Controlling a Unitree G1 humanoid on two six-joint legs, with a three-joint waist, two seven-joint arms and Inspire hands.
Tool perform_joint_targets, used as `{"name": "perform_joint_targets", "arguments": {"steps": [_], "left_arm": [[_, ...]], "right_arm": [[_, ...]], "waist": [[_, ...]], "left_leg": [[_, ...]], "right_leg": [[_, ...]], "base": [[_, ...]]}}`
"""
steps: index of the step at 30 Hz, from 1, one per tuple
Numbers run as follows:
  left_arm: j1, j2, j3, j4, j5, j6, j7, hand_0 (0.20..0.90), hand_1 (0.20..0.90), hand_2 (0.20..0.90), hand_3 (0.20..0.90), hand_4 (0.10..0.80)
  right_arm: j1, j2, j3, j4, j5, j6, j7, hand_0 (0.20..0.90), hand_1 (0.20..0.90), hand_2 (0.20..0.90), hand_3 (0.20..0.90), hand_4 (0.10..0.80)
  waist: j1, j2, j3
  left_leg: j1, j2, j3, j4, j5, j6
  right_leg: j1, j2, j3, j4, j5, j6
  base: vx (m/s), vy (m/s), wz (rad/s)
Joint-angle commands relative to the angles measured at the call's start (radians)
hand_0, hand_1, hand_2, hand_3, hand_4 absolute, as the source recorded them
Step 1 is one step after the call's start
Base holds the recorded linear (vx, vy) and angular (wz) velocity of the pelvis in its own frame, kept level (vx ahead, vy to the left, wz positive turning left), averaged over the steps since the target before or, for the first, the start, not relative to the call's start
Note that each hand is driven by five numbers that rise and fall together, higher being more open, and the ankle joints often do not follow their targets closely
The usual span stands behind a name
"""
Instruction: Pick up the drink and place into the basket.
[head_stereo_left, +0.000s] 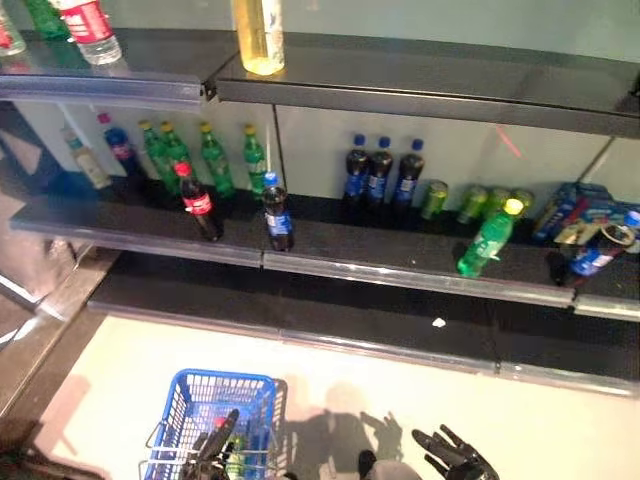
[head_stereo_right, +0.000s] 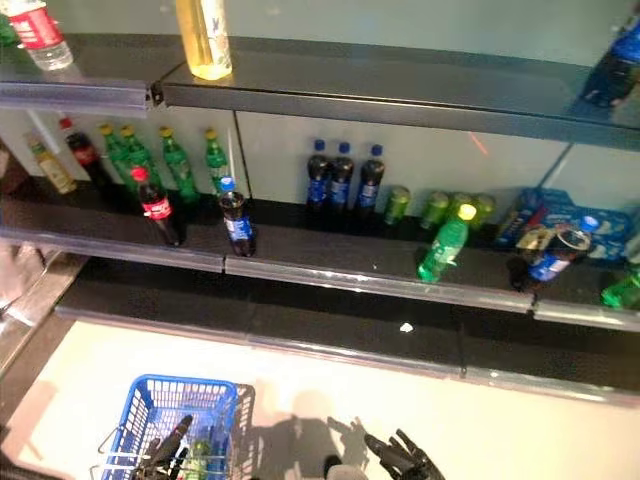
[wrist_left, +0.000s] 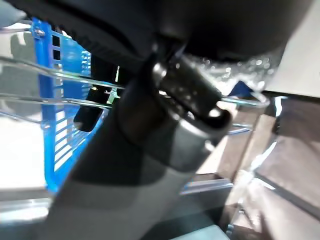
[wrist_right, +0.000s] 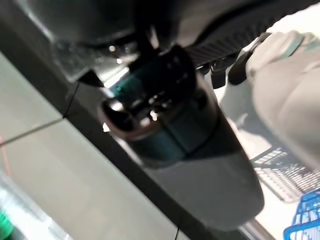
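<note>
A blue basket (head_stereo_left: 200, 400) with wire handles stands on the pale floor at the lower left. My left hand (head_stereo_left: 215, 442) reaches into it and is curled on the wire handle (wrist_left: 60, 75). Something green (head_stereo_left: 236, 456), a bottle by its look, lies inside beside the hand. My right hand (head_stereo_left: 455, 458) hangs at the bottom centre-right with its fingers spread and nothing in it. On the middle shelf (head_stereo_left: 330, 262), near the front edge, stand a red-capped cola bottle (head_stereo_left: 200, 205) and a blue-capped dark bottle (head_stereo_left: 277, 215). A green bottle (head_stereo_left: 487, 240) stands further right.
At the back of the middle shelf are several green bottles (head_stereo_left: 210, 155), three dark blue-capped bottles (head_stereo_left: 380, 170) and green cans (head_stereo_left: 470, 200). A dark bottle (head_stereo_left: 598, 250) stands at the right. The upper shelf holds a yellow bottle (head_stereo_left: 260, 35) and a water bottle (head_stereo_left: 92, 30).
</note>
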Motion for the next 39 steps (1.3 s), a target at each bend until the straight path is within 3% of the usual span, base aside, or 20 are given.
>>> {"name": "perform_joint_targets", "arguments": {"steps": [1,3,5,6,8,13,15,17,19,22,24,25,27,28,29,31,34,36,38,39], "left_arm": [[-0.026,0.085,0.038,-0.051,0.043,-0.143,-0.061,0.3,0.3,0.3,0.2,0.1],[-0.031,0.092,0.032,-0.024,0.046,-0.135,-0.065,0.3,0.3,0.3,0.2,0.1],[-0.031,0.094,0.059,0.015,0.07,-0.121,-0.068,0.3,0.3,0.3,0.2,0.1],[-0.032,0.098,0.063,0.032,0.067,-0.116,-0.077,0.3,0.3,0.3,0.2,0.1],[-0.038,0.108,0.067,0.077,0.067,-0.105,-0.101,0.3,0.3,0.3,0.2,0.1],[-0.074,0.115,0.079,0.185,0.06,-0.087,-0.107,0.3,0.3,0.3,0.2,0.1],[-0.082,0.119,0.09,0.2,0.094,-0.078,-0.086,0.3,0.3,0.3,0.2,0.1],[-0.083,0.123,0.092,0.201,0.105,-0.067,-0.072,0.3,0.3,0.3,0.2,0.1],[-0.074,0.131,0.105,0.206,0.104,-0.054,-0.041,0.3,0.3,0.3,0.2,0.1],[-0.07,0.133,0.102,0.213,0.147,-0.041,-0.009,0.3,0.3,0.3,0.2,0.1],[-0.069,0.124,0.112,0.246,0.181,-0.035,-0.007,0.3,0.3,0.3,0.2,0.1],[-0.068,0.122,0.118,0.254,0.192,-0.033,-0.007,0.3,0.3,0.3,0.2,0.1],[-0.061,0.113,0.117,0.283,0.17,-0.046,-0.02,0.3,0.3,0.3,0.2,0.1],[-0.06,0.11,0.111,0.291,0.162,-0.046,-0.035,0.3,0.3,0.3,0.2,0.1],[-0.058,0.097,0.105,0.306,0.15,-0.054,-0.05,0.3,0.3,0.3,0.2,0.1],[-0.048,0.075,0.106,0.314,0.132,-0.064,-0.063,0.3,0.3,0.3,0.2,0.1],[-0.039,0.067,0.099,0.329,0.127,-0.062,-0.087,0.3,0.3,0.3,0.2,0.1],[-0.032,0.059,0.09,0.334,0.126,-0.071,-0.096,0.3,0.3,0.3,0.2,0.1],[-0.024,0.051,0.083,0.337,0.1,-0.085,-0.094,0.3,0.3,0.3,0.2,0.1],[-0.024,0.051,0.084,0.339,0.1,-0.086,-0.094,0.3,0.3,0.3,0.2,0.1]], "right_arm": [[-0.052,0.004,0.015,0.059,-0.183,-0.058,-0.083,0.9,0.9,0.9,0.9,0.8],[-0.06,0.008,0.028,0.114,-0.242,-0.055,-0.115,0.9,0.9,0.9,0.9,0.8],[-0.076,0.028,0.04,0.213,-0.343,-0.054,-0.167,0.9,0.9,0.9,0.9,0.8],[-0.086,0.03,0.042,0.25,-0.384,-0.06,-0.178,0.9,0.9,0.9,0.9,0.8],[-0.104,0.034,0.047,0.335,-0.432,-0.088,-0.203,0.9,0.9,0.9,0.9,0.8],[-0.121,0.042,0.003,0.441,-0.415,-0.101,-0.204,0.9,0.9,0.9,0.9,0.8],[-0.121,0.045,-0.012,0.458,-0.441,-0.114,-0.189,0.9,0.9,0.9,0.9,0.8],[-0.121,0.044,-0.013,0.461,-0.455,-0.114,-0.177,0.9,0.9,0.9,0.9,0.8],[-0.121,0.039,-0.005,0.461,-0.506,-0.095,-0.16,0.9,0.9,0.9,0.9,0.8],[-0.118,0.038,0.001,0.468,-0.487,-0.079,-0.128,0.9,0.9,0.9,0.9,0.8],[-0.125,0.035,0.006,0.474,-0.492,-0.112,-0.126,0.9,0.9,0.9,0.9,0.8],[-0.126,0.033,0.008,0.474,-0.502,-0.119,-0.124,0.9,0.9,0.9,0.9,0.8],[-0.132,0.026,0.043,0.453,-0.532,-0.106,-0.1,0.9,0.9,0.9,0.9,0.8],[-0.137,0.026,0.058,0.453,-0.524,-0.102,-0.086,0.9,0.9,0.9,0.9,0.8],[-0.146,0.026,0.077,0.453,-0.524,-0.094,-0.082,0.9,0.9,0.9,0.9,0.8],[-0.161,0.019,0.093,0.456,-0.531,-0.086,-0.074,0.9,0.9,0.9,0.9,0.8],[-0.179,0.015,0.1,0.468,-0.528,-0.077,-0.065,0.9,0.9,0.9,0.9,0.8],[-0.19,0.02,0.106,0.48,-0.532,-0.063,-0.069,0.9,0.9,0.9,0.9,0.8],[-0.197,0.03,0.124,0.483,-0.537,-0.04,-0.074,0.9,0.9,0.9,0.9,0.8],[-0.196,0.031,0.125,0.483,-0.539,-0.039,-0.073,0.9,0.9,0.9,0.9,0.8]], "waist": [[-0.022,0.001,-0.026],[-0.023,0.002,-0.023],[-0.001,0.005,-0.01],[0.004,0.007,-0.008],[0.01,0.017,0.0],[-0.002,0.03,-0.011],[-0.007,0.032,-0.028],[-0.006,0.032,-0.031],[0.004,0.025,-0.04],[0.0,0.011,-0.042],[0.004,-0.013,-0.036],[0.006,-0.016,-0.034],[0.027,-0.044,-0.01],[0.043,-0.059,0.011],[0.07,-0.07,0.027],[0.105,-0.064,0.044],[0.125,-0.052,0.048],[0.145,-0.029,0.049],[0.172,0.002,0.048],[0.175,0.008,0.048]], "left_leg": [[0.012,-0.1,0.018,0.025,-0.061,0.028],[0.02,-0.101,0.029,0.005,-0.054,0.027],[0.044,-0.088,0.093,-0.008,-0.06,0.021],[0.044,-0.082,0.116,-0.012,-0.058,0.021],[0.044,-0.066,0.148,-0.009,-0.054,0.03],[0.03,-0.042,0.177,0.0,-0.048,0.047],[0.033,-0.021,0.195,-0.01,-0.045,0.039],[0.042,-0.006,0.207,-0.017,-0.043,0.031],[0.063,0.043,0.257,-0.026,-0.034,-0.002],[0.069,0.098,0.276,-0.009,-0.025,-0.033],[0.039,0.16,0.285,0.08,-0.003,-0.063],[0.031,0.171,0.285,0.1,0.008,-0.068],[-0.065,0.229,0.229,0.295,0.105,-0.087],[-0.129,0.229,0.185,0.402,0.129,-0.076],[-0.181,0.129,0.105,0.455,0.077,-0.032],[-0.229,0.004,0.033,0.472,0.034,0.011],[-0.255,-0.061,0.037,0.412,0.042,0.021],[-0.265,-0.104,0.03,0.292,0.069,0.014],[-0.288,-0.13,0.026,0.14,0.132,-0.008],[-0.294,-0.127,0.046,0.11,0.148,-0.014]], "right_leg": [[0.106,0.056,-0.043,-0.202,0.098,0.041],[0.093,0.055,-0.062,-0.198,0.107,0.048],[0.062,0.01,-0.177,-0.169,0.126,0.074],[0.053,-0.002,-0.199,-0.159,0.129,0.079],[0.044,-0.03,-0.214,-0.098,0.119,0.085],[0.055,-0.093,-0.162,-0.064,0.111,0.099],[0.064,-0.126,-0.154,-0.092,0.126,0.114],[0.072,-0.133,-0.164,-0.104,0.124,0.119],[0.101,-0.146,-0.23,-0.144,0.119,0.121],[0.124,-0.098,-0.22,-0.166,0.094,0.096],[0.138,-0.055,-0.219,-0.174,0.072,0.062],[0.143,-0.047,-0.219,-0.177,0.069,0.055],[0.167,0.004,-0.215,-0.192,0.057,0.005],[0.181,0.022,-0.205,-0.195,0.053,-0.019],[0.189,0.018,-0.191,-0.193,0.058,-0.022],[0.198,0.028,-0.161,-0.191,0.061,-0.02],[0.21,0.047,-0.144,-0.203,0.056,-0.018],[0.226,0.072,-0.137,-0.211,0.048,-0.01],[0.247,0.105,-0.136,-0.208,0.03,-0.007],[0.255,0.112,-0.141,-0.207,0.024,-0.008]], "base": [[-0.094,0.069,-0.62],[-0.092,0.022,-0.52],[-0.162,-0.071,-0.52],[-0.172,-0.093,-0.88],[-0.167,-0.126,-1.16],[-0.107,-0.213,-0.53],[-0.023,-0.303,-0.42],[0.013,-0.334,-0.51],[0.05,-0.567,-0.48],[0.053,-0.526,-0.66],[0.046,-0.495,-0.77],[0.048,-0.5,-0.78],[0.05,-0.627,-0.59],[0.087,-0.614,-0.45],[0.116,-0.425,-0.59],[0.103,-0.166,-0.8],[0.162,-0.138,-0.9],[0.274,-0.134,-0.52],[0.356,-0.12,-0.62],[0.455,-0.176,-0.59]]}}
